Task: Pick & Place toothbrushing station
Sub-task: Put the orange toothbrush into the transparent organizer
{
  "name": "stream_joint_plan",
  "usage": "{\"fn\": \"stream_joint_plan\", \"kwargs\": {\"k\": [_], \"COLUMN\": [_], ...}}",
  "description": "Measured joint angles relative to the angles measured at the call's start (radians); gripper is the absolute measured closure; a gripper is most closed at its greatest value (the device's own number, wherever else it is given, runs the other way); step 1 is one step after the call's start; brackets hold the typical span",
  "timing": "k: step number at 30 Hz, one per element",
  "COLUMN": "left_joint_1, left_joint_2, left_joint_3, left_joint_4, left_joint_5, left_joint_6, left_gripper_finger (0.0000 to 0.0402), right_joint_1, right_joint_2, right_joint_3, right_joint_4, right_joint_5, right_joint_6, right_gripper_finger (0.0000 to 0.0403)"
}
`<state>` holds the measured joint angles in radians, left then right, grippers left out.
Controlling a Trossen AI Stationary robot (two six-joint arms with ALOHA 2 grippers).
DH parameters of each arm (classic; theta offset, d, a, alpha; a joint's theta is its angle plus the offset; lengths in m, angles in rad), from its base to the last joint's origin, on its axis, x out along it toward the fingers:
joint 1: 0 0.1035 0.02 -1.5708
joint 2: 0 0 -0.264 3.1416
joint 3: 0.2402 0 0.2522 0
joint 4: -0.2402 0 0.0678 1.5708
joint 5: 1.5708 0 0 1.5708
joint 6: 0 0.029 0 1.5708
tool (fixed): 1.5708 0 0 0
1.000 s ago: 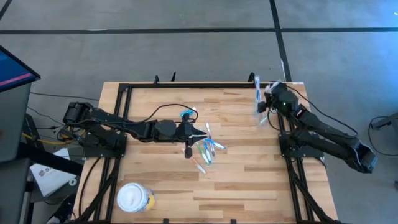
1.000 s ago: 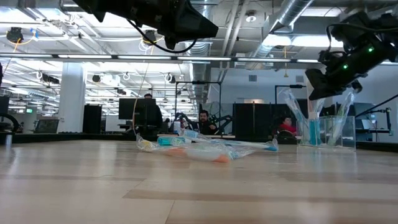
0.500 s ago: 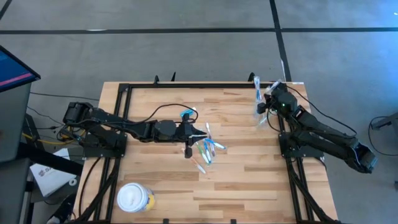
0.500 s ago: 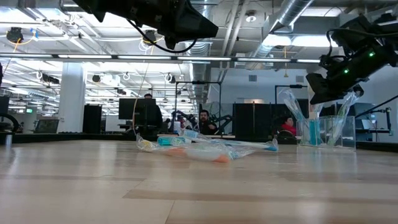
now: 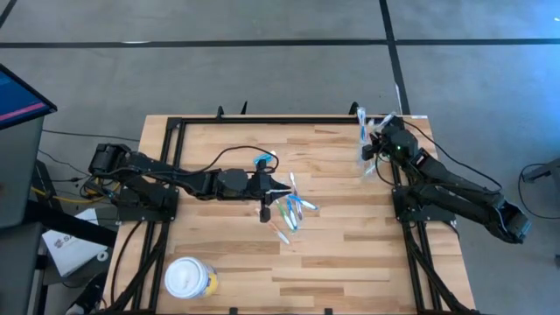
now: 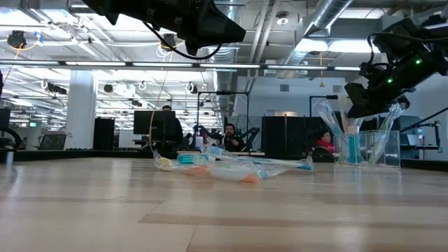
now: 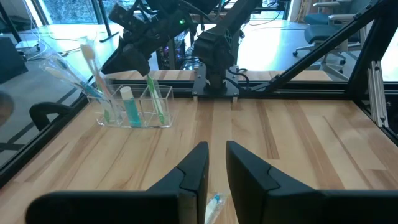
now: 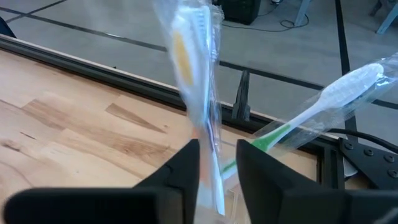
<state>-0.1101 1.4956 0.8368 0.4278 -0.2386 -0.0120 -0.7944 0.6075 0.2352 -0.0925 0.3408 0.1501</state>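
The wooden table [image 5: 332, 254] carries a toothbrush pile [image 5: 291, 212], a clear holder [image 5: 367, 153], and a white-lidded tub [image 5: 190, 280].

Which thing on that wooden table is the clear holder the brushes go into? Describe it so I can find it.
Start at the wooden table and go to its far right corner, where the right arm's jaws hover. The clear holder stands there, upright, with wrapped toothbrushes and a blue tube poking out. The other toothbrushes lie loose mid-table, and the yellow tub is opaque.

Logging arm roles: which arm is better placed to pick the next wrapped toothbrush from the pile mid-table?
Left. Its pincer hovers at the toothbrush pile; the right pincer is at the clear holder, letting go of a wrapped toothbrush.
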Motion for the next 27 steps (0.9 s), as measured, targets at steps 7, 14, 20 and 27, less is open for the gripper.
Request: {"fn": "stream_joint_plan", "kwargs": {"k": [7,14,20,27], "left_joint_1": [0.0,0.0,0.0,0.004], "left_joint_2": [0.0,0.0,0.0,0.0], "left_joint_3": [0.0,0.0,-0.001,-0.001], "left_joint_4": [0.0,0.0,-0.019,-0.107], "left_joint_5": [0.0,0.0,-0.002,-0.029], "left_joint_6": [0.0,0.0,0.0,0.006], "left_gripper_finger": [0.0352,0.0352,0.0352,0.0352], "right_joint_1": [0.0,0.04,0.099,0.201], "right_joint_2": [-0.001,-0.001,-0.001,-0.001], "right_joint_3": [0.018,0.062,0.098,0.127], "right_joint_4": [0.001,-0.034,-0.06,-0.088], "right_joint_5": [0.001,0.0,0.0,0.0], "right_joint_6": [-0.001,-0.003,-0.015,-0.018], "right_gripper_finger": [0.0272,0.0282,0.0289,0.029]}}
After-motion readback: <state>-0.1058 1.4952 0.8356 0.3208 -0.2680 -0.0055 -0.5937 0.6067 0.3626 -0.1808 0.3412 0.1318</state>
